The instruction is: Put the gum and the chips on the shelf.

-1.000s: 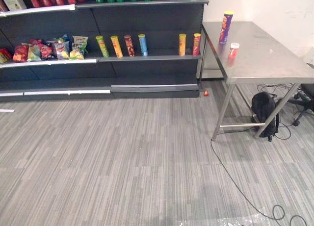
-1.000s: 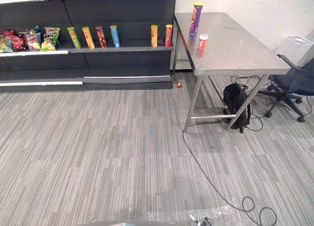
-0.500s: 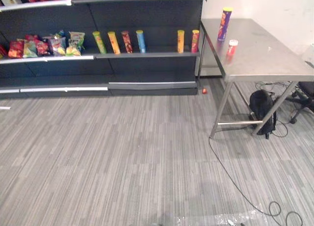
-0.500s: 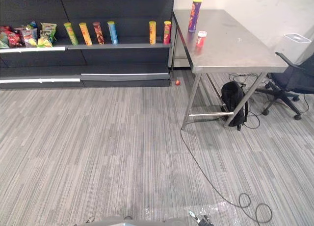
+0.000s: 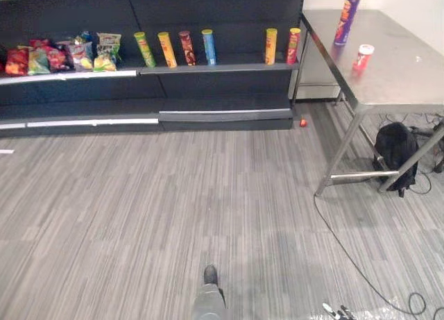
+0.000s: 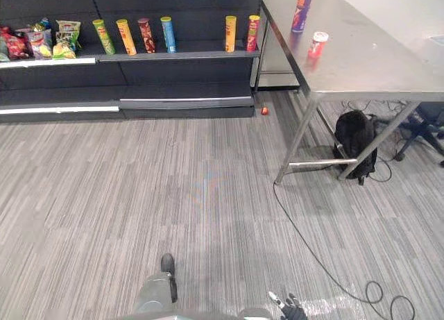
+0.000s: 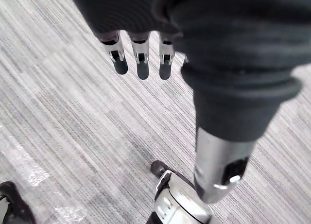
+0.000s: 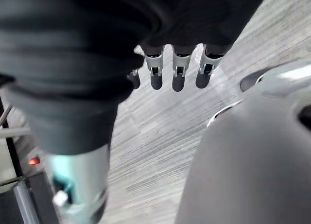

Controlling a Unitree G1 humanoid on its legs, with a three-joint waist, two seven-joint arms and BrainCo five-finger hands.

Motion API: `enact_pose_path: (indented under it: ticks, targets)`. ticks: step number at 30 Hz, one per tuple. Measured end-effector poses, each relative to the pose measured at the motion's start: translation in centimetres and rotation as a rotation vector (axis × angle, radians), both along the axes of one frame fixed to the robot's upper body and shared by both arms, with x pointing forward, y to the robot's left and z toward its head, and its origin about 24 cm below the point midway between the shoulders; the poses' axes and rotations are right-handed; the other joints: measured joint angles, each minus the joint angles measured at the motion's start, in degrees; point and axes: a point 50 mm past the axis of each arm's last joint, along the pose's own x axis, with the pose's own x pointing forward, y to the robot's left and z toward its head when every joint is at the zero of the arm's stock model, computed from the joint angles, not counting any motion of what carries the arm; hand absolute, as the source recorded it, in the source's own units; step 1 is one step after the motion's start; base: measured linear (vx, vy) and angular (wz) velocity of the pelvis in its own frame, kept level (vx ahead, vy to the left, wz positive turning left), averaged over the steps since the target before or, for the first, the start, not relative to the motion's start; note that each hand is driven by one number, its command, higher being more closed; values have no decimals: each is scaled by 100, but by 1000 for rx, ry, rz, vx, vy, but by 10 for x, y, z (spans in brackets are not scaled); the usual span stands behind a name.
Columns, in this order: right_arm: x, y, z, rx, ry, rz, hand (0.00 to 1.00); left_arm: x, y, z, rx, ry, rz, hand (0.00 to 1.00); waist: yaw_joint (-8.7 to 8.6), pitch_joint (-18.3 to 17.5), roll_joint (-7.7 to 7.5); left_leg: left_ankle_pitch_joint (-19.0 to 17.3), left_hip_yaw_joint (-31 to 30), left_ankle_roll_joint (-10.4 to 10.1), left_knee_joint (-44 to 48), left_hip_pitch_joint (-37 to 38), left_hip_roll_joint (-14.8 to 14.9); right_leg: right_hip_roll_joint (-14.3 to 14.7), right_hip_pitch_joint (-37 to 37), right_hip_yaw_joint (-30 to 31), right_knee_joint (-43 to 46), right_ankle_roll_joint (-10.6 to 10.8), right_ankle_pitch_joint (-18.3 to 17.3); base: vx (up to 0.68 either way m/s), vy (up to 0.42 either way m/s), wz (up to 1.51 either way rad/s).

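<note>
Gum [image 6: 318,44], chips [image 6: 302,4] on table [image 6: 368,66]

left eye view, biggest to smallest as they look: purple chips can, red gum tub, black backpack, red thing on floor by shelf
1. black backpack, also nearest the camera
2. purple chips can
3. red gum tub
4. red thing on the floor

No text, number or sign can be made out. Coloured print is seen on the tall purple chips can [image 5: 347,18] and the small red gum tub [image 5: 363,56] on the table [image 5: 409,84], and on the row of cans [image 5: 187,48] and the snack bags [image 5: 69,55] on the shelf [image 5: 222,68]. It is perhaps lettering, but too small to be read.
</note>
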Motion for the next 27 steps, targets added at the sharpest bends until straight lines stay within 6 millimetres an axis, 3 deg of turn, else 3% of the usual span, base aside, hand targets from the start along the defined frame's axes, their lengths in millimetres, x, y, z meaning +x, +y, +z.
enact_pose_path:
  ticks: [1, 2, 4, 6, 7, 8, 9, 11, 12, 14, 15, 17, 18, 19, 21, 22, 23, 24, 25, 27]
  targets:
    - [3, 5, 0, 7, -11, 4, 0, 3, 6, 0, 10, 8, -35, 0, 3, -43, -82, -263, 27, 70, 225, 2, -107, -82, -107, 28, 277, -11, 260, 409, 278, -23]
    - [4, 6, 0, 8, -16, -3, 0, 4, 9, 1, 10, 12, -44, 0, 5, -61, -113, -338, 86, 127, 252, 65, -187, -142, -161, 110, 427, 31, 419, 380, 314, -11]
    - [4, 5, 1, -7, -27, 5, 0, 6, 11, 0, 7, 16, -58, 0, 9, -121, -177, -550, 316, 286, 123, 470, -383, -361, -462, 468, 1271, -80, 937, 336, 312, -23]
    - [3, 2, 1, -13, -30, -6, 0, 7, 13, 1, 12, 30, -107, 0, -33, -152, -161, -679, 464, 487, -219, 967, -706, -745, -1023, 496, 2556, -339, 1776, 334, 290, -3]
    - [0, 1, 1, -16, -22, -9, 0, 10, 12, 1, 11, 26, -119, 0, -97, -155, -210, -717, 447, 552, -410, 1155, -878, -924, -1188, 387, 2938, -365, 2326, 325, 221, 30]
    - [-4, 0, 1, -20, -17, -17, 0, 18, 12, 0, 15, 9, -140, 0, -168, -187, -72, -749, 425, 619, -656, 1405, -1003, -1005, -1441, 385, 3528, -387, 2525, 319, 208, 27]
    - [-4, 0, 1, -23, -23, -17, 0, 21, 13, 1, 25, 9, -160, 0, -184, -198, -79, -765, 420, 662, -758, 1508, -1030, -965, -1633, 342, 3883, -323, 2224, 294, 174, 12]
    - [-3, 3, 1, -19, -29, -13, 0, 29, 20, 3, 62, -1, -176, 0, -252, -224, -97, -780, 406, 740, -1171, 1899, -1054, -677, -2191, -434, 4422, -451, 1011, 276, 110, 0]
    - [-3, 3, 2, -19, -32, -10, 0, 35, 21, 3, 69, -19, -179, 0, -264, -228, -104, -781, 405, 745, -1282, 1992, -1044, -565, -2302, -639, 4322, -458, 799, 310, 46, 1]
    - [-1, 2, 2, -24, -38, 2, 0, 51, 21, 4, 81, -65, -182, 0, -310, -221, -60, -819, 404, 763, -1530, 2236, -900, -20, -2704, -1218, 3321, -560, 414, 400, -38, -2]
    - [-2, 1, 2, -25, -37, 4, 0, 57, 20, 4, 86, -80, -184, 0, -312, -203, -43, -853, 403, 753, -1549, 2287, -840, 114, -2805, -1281, 3060, -574, 409, 425, -109, -1]
    - [-4, 0, 3, -33, -44, 2, 0, 80, 18, 7, 113, -155, -181, 0, -320, -135, 110, -1111, 367, 524, -1587, 2541, -479, 645, -3259, -1323, 1944, -468, 591, 399, -142, 7]
    - [-4, -1, 4, -38, -53, 0, 0, 88, 16, 9, 117, -187, -178, 0, -330, -124, 136, -1184, 308, 462, -1586, 2590, -401, 723, -3356, -1296, 1557, -468, 776, 453, -188, 30]
    - [-6, 0, 5, -40, -65, -6, 0, 106, 11, 12, 120, -253, -181, 0, -333, -124, 140, -1340, 227, 329, -1586, 2661, -296, 794, -3486, -1116, 758, -449, 1224, 384, -184, 39]
    - [-12, 4, 4, -32, -57, -7, 0, 127, 2, 17, 107, -358, -168, 0, -353, -138, 39, -1721, -55, 136, -1477, 2934, -297, 654, -3465, -669, -99, -170, 1764, 554, -305, 67]
    - [-15, 2, 4, -36, -50, -14, 0, 132, -3, 18, 96, -382, -171, 0, -353, -140, 64, -1844, -69, 126, -1414, 3077, -238, 657, -3419, -691, 134, -274, 2130, 617, -339, 66]
    - [-12, -5, 6, -55, -60, -7, 0, 138, -15, 18, 68, -409, -183, 0, -382, -128, 222, -1839, -63, 156, -1281, 3180, -84, 682, -3474, -773, 662, -383, 2080, 622, -338, 38]
    - [-8, -10, 8, -70, -71, -3, 0, 140, -29, 18, 34, -433, -185, 0, -408, -156, 308, -1676, -26, 215, -1107, 3237, -1, 708, -3509, -850, 1140, -774, 1675, 554, -309, 35]
    - [-1, -13, 10, -84, -92, 0, 0, 141, -38, 18, 15, -446, -182, 0, -434, -209, 426, -1431, -32, 206, -936, 3247, 93, 732, -3444, -931, 1367, -798, 1370, 543, -301, 21]
    - [6, -14, 13, -95, -112, 10, 0, 140, -38, 17, 12, -441, -183, 0, -459, -230, 444, -1115, -38, 242, -350, 3150, 195, 776, -3256, -1004, 1522, -796, 1016, 513, -254, 10]
